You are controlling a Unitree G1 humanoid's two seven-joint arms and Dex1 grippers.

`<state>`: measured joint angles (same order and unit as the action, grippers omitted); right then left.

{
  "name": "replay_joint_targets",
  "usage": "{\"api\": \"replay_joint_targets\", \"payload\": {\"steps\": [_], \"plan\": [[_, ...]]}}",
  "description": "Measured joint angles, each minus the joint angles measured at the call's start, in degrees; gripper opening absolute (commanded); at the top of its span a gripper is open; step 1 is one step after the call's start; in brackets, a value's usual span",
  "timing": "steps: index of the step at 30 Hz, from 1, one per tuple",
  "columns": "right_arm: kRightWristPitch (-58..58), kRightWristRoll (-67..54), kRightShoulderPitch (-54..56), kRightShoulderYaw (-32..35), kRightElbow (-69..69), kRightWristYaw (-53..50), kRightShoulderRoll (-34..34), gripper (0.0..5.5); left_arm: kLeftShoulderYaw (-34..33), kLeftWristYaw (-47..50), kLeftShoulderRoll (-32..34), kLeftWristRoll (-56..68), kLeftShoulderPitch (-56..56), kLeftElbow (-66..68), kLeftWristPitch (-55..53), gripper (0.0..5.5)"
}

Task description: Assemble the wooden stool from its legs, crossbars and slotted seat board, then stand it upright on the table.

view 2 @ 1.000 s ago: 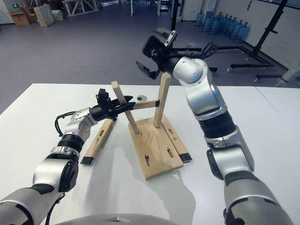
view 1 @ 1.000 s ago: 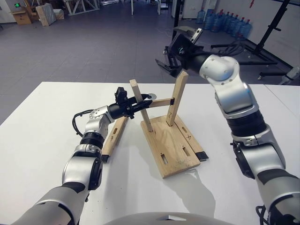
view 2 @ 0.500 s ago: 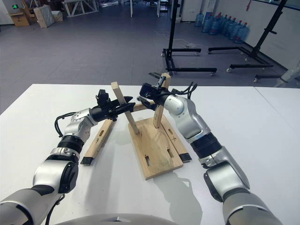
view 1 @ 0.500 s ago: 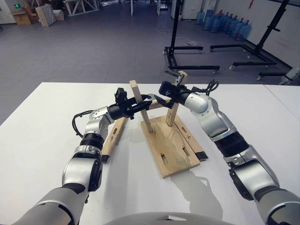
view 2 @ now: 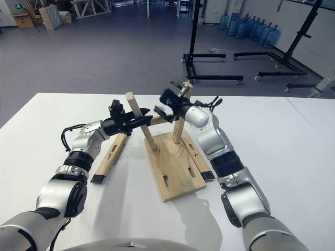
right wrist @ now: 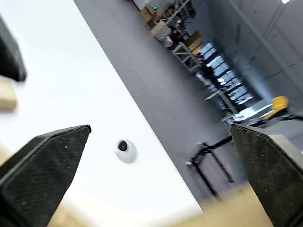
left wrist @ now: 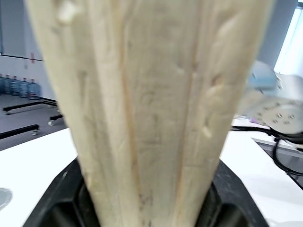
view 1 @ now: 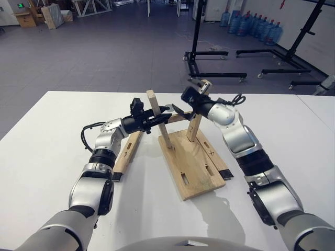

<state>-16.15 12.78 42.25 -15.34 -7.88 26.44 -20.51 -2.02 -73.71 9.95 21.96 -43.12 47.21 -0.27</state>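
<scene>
The pale, slotted wooden seat board point(view 1: 194, 168) lies flat near the middle of the white bench point(view 1: 47, 157), which lets the legs be stood in its slots. Two square wooden legs stand in it. The left-hand leg point(view 1: 152, 100) leans toward the robot's left, and the right-hand leg point(view 1: 194, 123) is nearer upright. A short wooden crossbar point(view 1: 180, 116) runs between them.

The left claw point(view 1: 163, 115) is clamped on the left-hand leg at about crossbar height, probably to steady it while the joint is seated. The right claw point(view 1: 184, 100) is spread wide beside the crossbar's end at the right-hand leg (whether it touches wood I cannot tell). It looks placed to grip or press there.

A spare wooden leg with a black foot cap point(view 1: 125, 154) lies on the bench left of the board, beside the left forearm. Another black-capped wooden stick point(view 1: 215, 159) lies along the board's right edge. A small grey disc point(right wrist: 126, 151) sits on the bench beyond the stool.

Behind the bench is an open grey floor with black wheeled stands point(view 1: 214, 52), blue water bottles point(view 1: 251, 23) and wooden crates point(view 1: 49, 13).
</scene>
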Motion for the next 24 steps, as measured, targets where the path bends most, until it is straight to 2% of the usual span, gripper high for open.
{"api": "replay_joint_targets", "payload": {"steps": [4, 15, 17, 19, 24], "plan": [[0.1, 0.8, 5.5, 1.9, 0.9, -0.6, -0.3, 5.38, 1.1, 0.0, -0.1, 0.0, 0.0, -0.4, -0.1, 2.01], [0.3, 5.3, 4.0, 0.3, 4.9, 1.5, -3.7, 5.38, 1.6, 0.4, 0.1, 0.0, 0.5, -1.4, -0.1, 2.01], [5.2, 7.7, -5.5, -4.9, 1.7, -0.7, -3.4, 5.38, 1.8, 0.7, 0.2, -0.3, 0.7, -1.5, -0.2, 2.01], [12.9, 10.5, -7.0, -7.2, -1.5, -6.2, -3.9, 5.38, 1.7, 1.5, 0.3, -0.2, 1.3, -1.3, 0.0, 2.01], [18.0, 9.7, -7.4, -6.7, -6.1, -11.3, -2.2, 5.38, 1.7, 2.1, 0.5, -0.1, 1.7, -1.2, 0.0, 2.01]]}}
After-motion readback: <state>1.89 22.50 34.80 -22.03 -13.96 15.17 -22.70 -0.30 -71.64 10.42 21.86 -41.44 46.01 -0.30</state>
